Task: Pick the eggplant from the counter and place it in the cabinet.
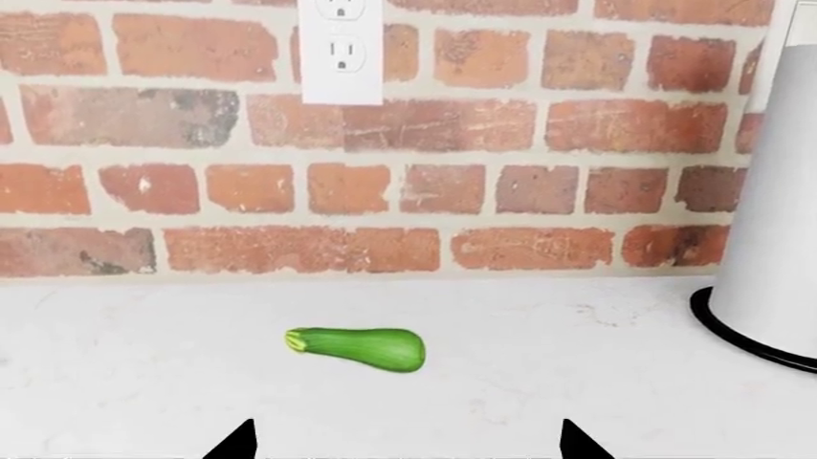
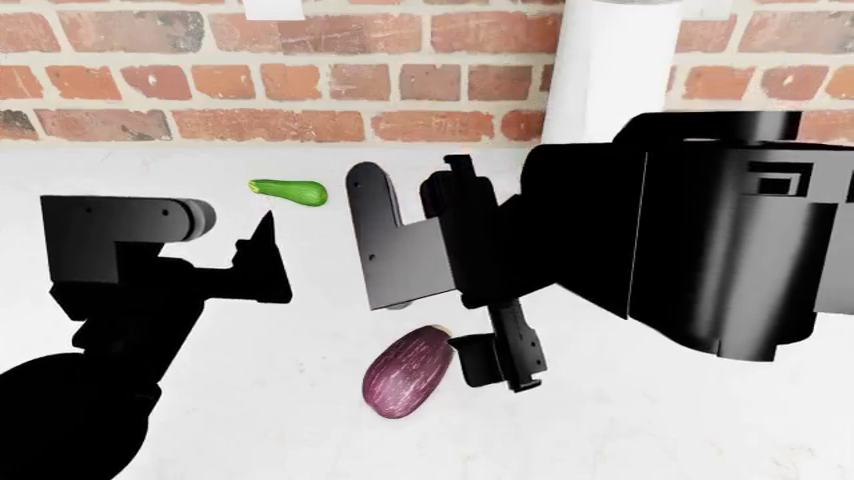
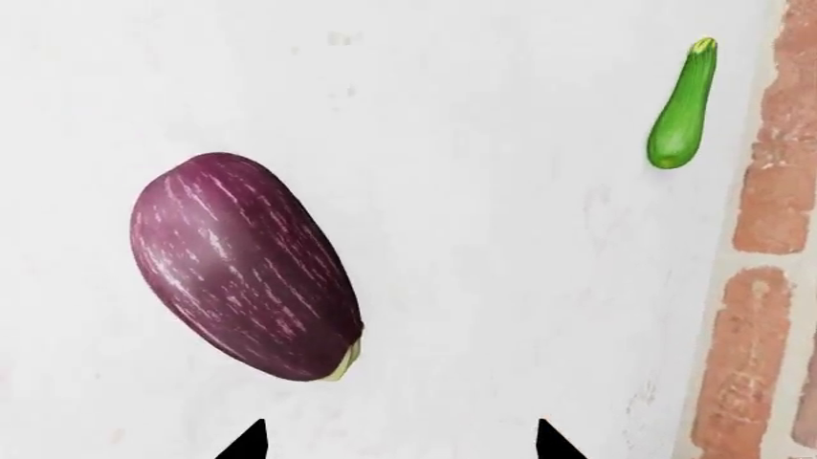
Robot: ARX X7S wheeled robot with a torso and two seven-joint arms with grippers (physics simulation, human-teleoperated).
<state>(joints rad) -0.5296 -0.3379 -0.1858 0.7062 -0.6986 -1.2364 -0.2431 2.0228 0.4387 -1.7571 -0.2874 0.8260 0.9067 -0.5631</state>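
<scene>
While the eggplant [image 2: 410,370] lies on its side on the white counter [image 2: 667,430], near the front edge of the head view, the right gripper [image 2: 501,365] hangs just to its right, its dark fingers [image 2: 518,350] close beside the stem end; whether they touch it cannot be told. In the right wrist view the eggplant [image 3: 243,268] sits off to one side of the two fingertips [image 3: 243,442], not between them, and those tips stand well apart with nothing held. Farther back and to the left lies a small green vegetable [image 2: 290,191], near the brick wall [image 2: 200,70]. The left gripper [image 1: 404,440] faces it, fingers spread and empty. A white cylinder [image 2: 614,70] stands at the back, right of centre.
</scene>
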